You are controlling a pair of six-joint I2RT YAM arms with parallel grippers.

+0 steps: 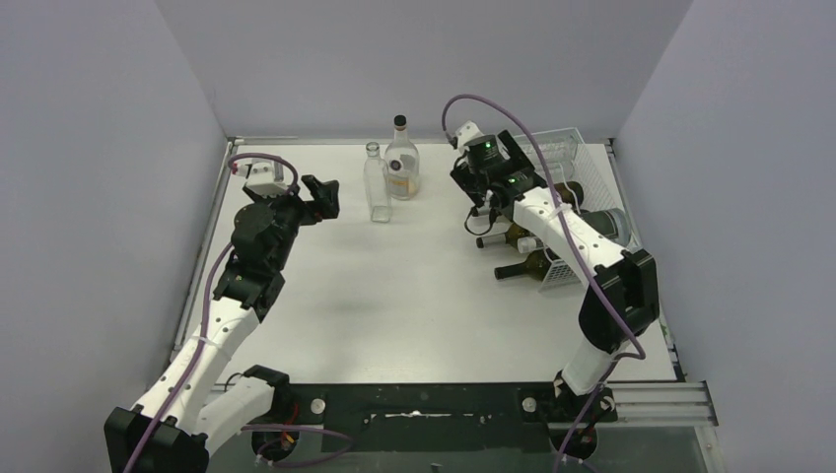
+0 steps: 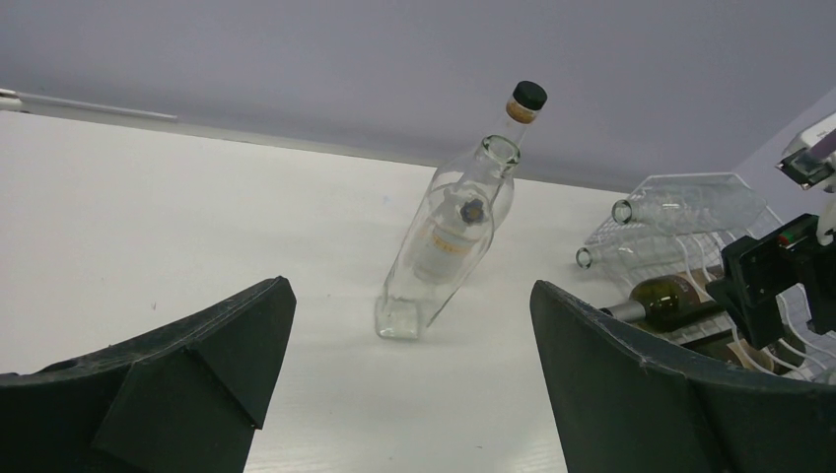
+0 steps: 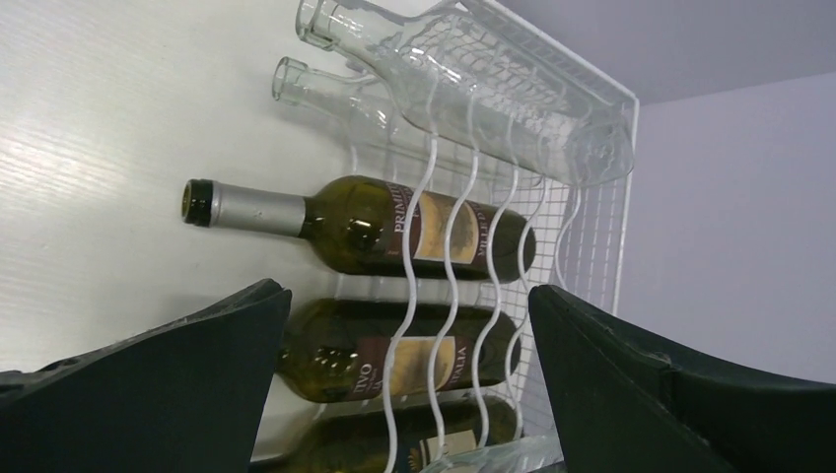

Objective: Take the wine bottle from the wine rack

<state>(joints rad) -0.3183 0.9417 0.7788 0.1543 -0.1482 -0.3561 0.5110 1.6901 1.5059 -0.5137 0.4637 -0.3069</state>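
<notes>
The white wire wine rack point(image 1: 590, 163) stands at the back right of the table. Dark green wine bottles lie in it on their sides, necks toward the table's middle; the uppermost point(image 3: 375, 232) has a silver-foiled neck, and a second point(image 3: 394, 360) lies below it, seen between my right fingers. Clear empty bottles point(image 3: 473, 89) fill the rack's far slots. My right gripper point(image 3: 409, 374) hovers open just in front of the rack's wavy bars, touching nothing. My left gripper point(image 2: 414, 374) is open and empty at the back left point(image 1: 323, 195), facing the standing bottles.
Two clear bottles stand at the back centre: a square one point(image 1: 376, 182) and a rounder one with a black cap point(image 1: 402, 158). The grey walls close in behind and on both sides. Wine bottle necks point(image 1: 513, 268) stick out of the rack's left side.
</notes>
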